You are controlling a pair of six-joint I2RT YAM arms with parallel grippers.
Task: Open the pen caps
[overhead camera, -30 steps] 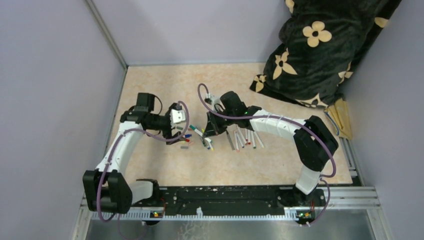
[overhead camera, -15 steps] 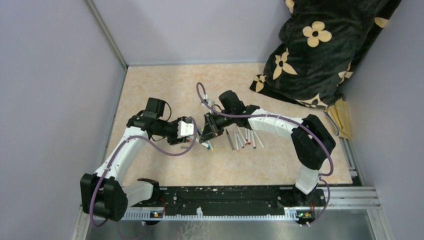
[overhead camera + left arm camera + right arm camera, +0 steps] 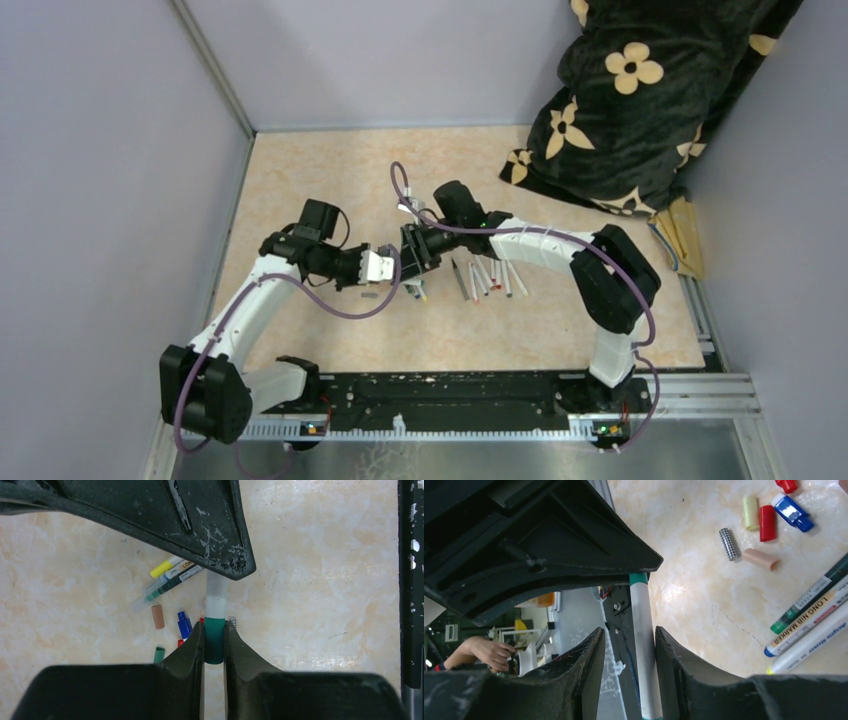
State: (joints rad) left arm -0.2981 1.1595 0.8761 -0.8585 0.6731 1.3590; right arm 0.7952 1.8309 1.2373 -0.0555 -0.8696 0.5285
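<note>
Bright even light, soft shadows, mostly sharp.

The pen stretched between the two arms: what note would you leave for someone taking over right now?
Left gripper: shut on the green cap.
Right gripper: open, standing loosely around the pen barrel.
Done: several loose caps lie on the table.
To do: pull this cap off, then see to the three pens nearby that look capped.

pen caps (image 3: 184, 625) are lying beside three pens (image 3: 172, 578) on the counter (image 3: 330, 180); a row of pens (image 3: 492, 277) is lying farther right.
</note>
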